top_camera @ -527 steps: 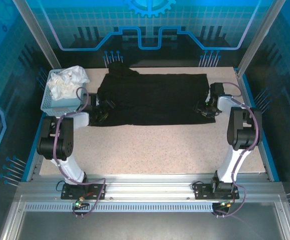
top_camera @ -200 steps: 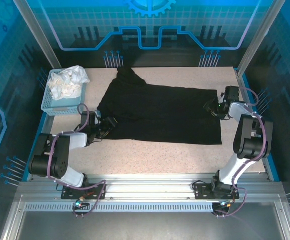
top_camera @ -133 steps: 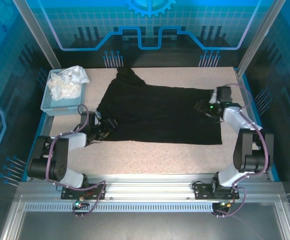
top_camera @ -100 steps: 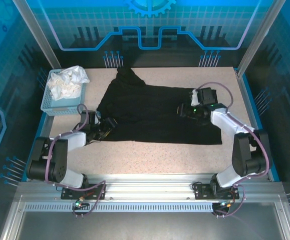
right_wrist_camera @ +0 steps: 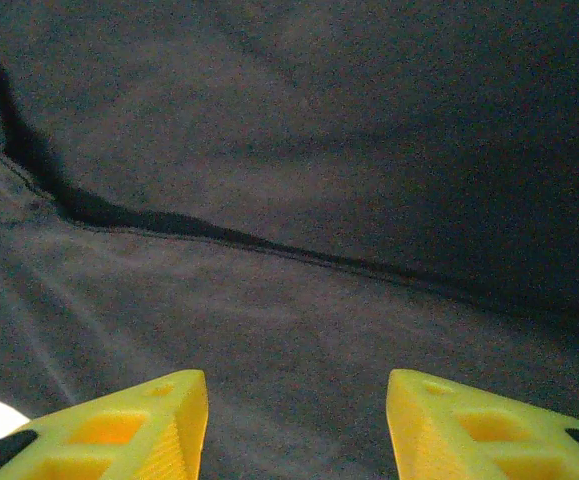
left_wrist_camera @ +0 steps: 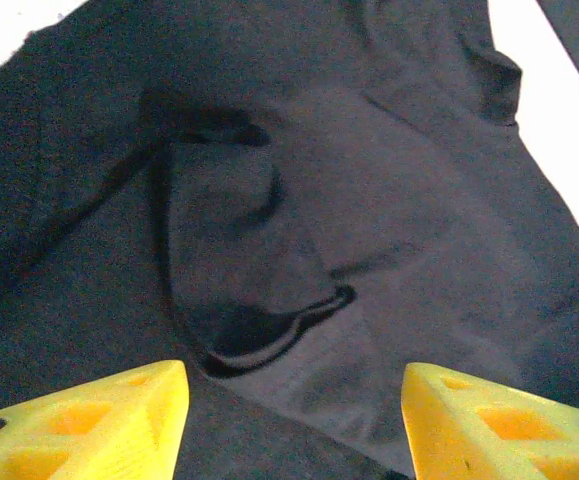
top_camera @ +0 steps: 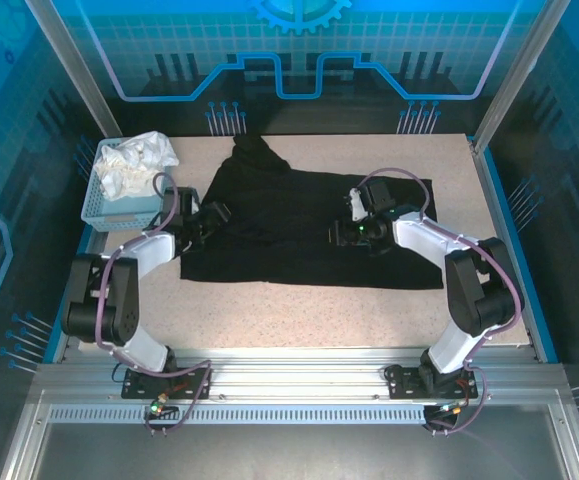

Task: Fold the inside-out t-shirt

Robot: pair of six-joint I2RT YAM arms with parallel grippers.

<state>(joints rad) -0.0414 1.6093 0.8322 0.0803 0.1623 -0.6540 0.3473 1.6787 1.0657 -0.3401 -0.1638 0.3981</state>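
Observation:
The inside-out t-shirt (top_camera: 279,240) lies spread out black on the table, with a bunched part pointing to the back left. My left gripper (top_camera: 212,217) hovers over the shirt's left edge. In the left wrist view its yellow fingertips (left_wrist_camera: 99,425) stand wide apart, so the left gripper (left_wrist_camera: 294,425) is open, with nothing between them above a fabric fold (left_wrist_camera: 259,330). My right gripper (top_camera: 339,233) is over the shirt's middle. In the right wrist view the right gripper (right_wrist_camera: 297,425) is also open above flat fabric crossed by a dark seam line (right_wrist_camera: 269,250).
A blue basket (top_camera: 100,205) holding a white cloth (top_camera: 134,165) stands at the back left, just beside the left arm. Bare speckled table (top_camera: 299,315) runs along the front of the shirt. Metal frame posts flank the back corners.
My right arm has swung left from the shirt's right edge to over its middle. The left gripper has shifted back along the shirt's left edge. The shirt's near left corner now lies farther left.

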